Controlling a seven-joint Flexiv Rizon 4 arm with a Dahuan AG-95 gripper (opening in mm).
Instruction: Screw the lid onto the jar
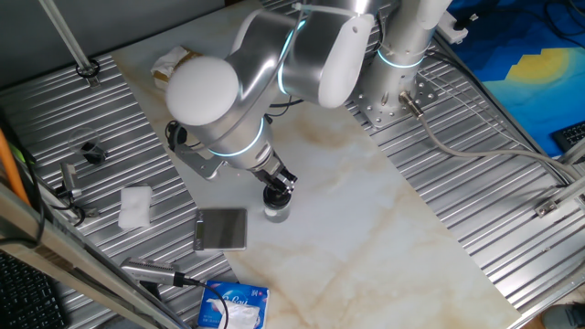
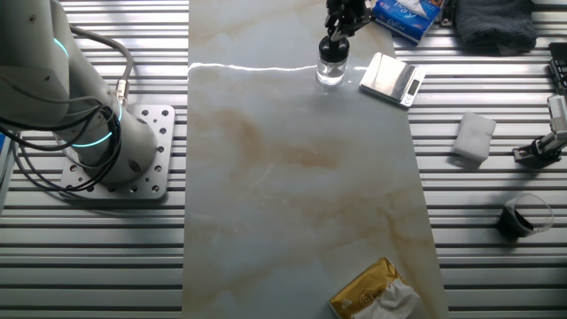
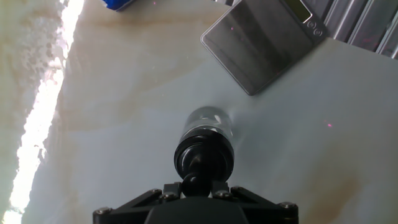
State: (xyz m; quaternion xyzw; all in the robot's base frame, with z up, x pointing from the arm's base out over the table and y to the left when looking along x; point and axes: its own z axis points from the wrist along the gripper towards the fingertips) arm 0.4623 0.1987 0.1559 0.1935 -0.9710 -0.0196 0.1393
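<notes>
Hanging over the marble table (image 1: 366, 183), the gripper (image 1: 278, 185) pinches the lid (image 1: 276, 194) by its knob directly above the jar (image 1: 276, 212). From the other fixed view, lid and jar (image 2: 330, 71) look stacked beneath it, the grey plate (image 2: 392, 77) just beside. Hand view shows the lid (image 3: 204, 157) centred under the fingers; turning should stay square, pressing lightly to avoid cross-threading.
</notes>
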